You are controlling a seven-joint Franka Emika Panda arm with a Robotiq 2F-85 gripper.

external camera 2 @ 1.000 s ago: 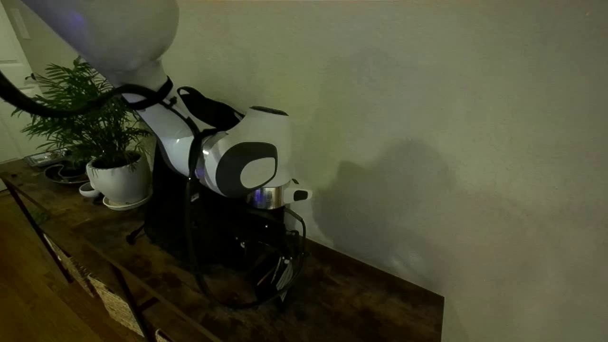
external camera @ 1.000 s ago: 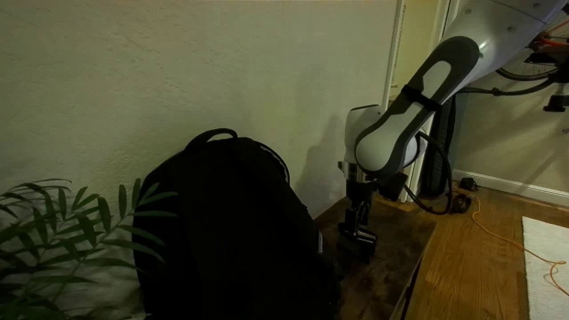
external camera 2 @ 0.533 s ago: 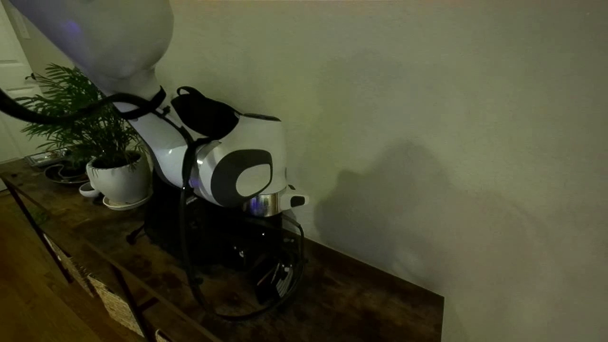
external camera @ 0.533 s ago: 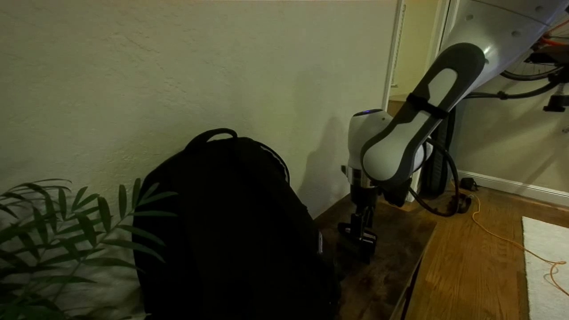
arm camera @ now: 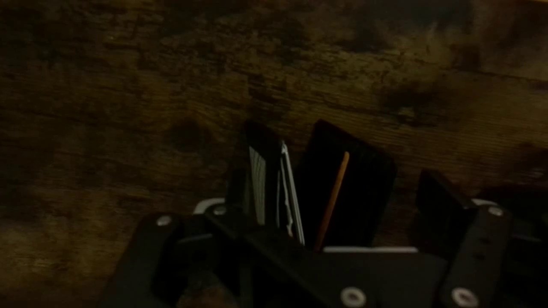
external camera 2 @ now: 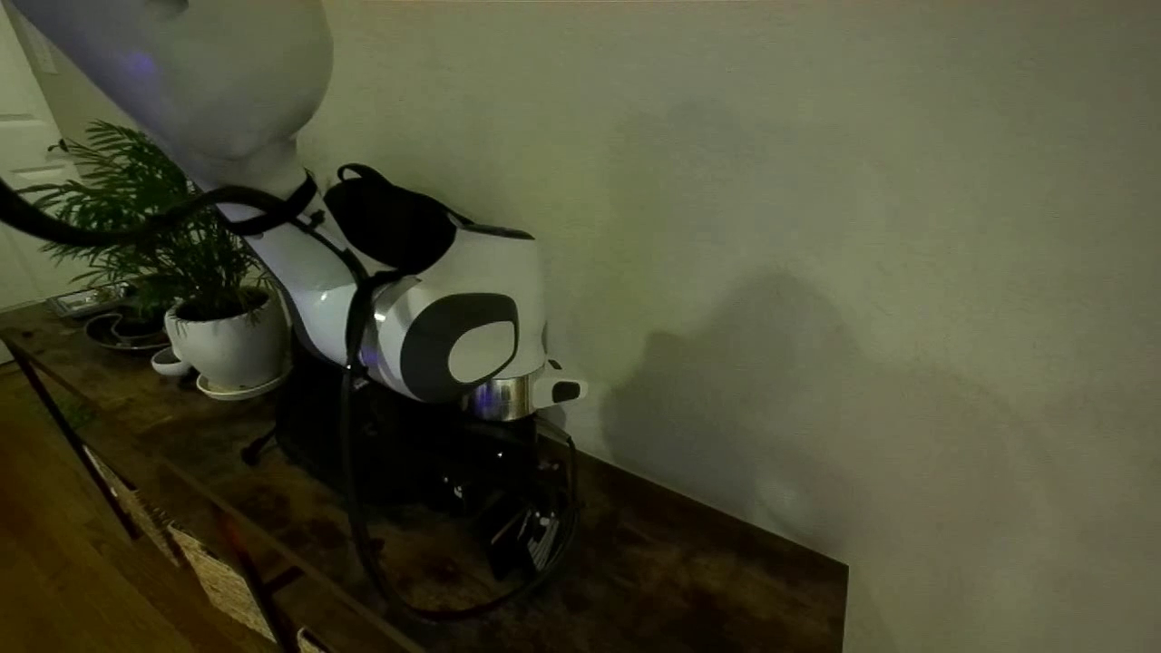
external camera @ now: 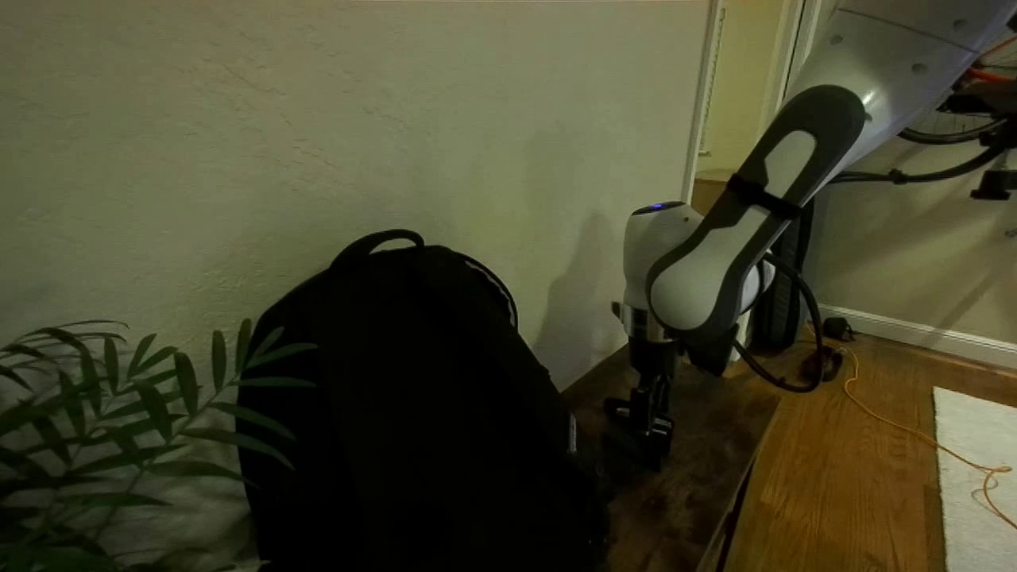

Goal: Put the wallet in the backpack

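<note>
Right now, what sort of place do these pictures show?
Probably a home: a green leafy plant in a rounded white pot, and a flat pale rug on brown wooden flooring.

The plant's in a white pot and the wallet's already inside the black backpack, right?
Almost: the wallet isn't inside the black backpack; the wrist view shows it on the brown tabletop. The plant is in a white pot, as you said.

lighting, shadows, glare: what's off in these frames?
Wrist view: very dim, little surface detail on the black rectangular wallet. Both exterior views: large black fabric backpack nearly detail-less, soft shadows on pale wall, small highlights on white-and-grey arm.
</note>
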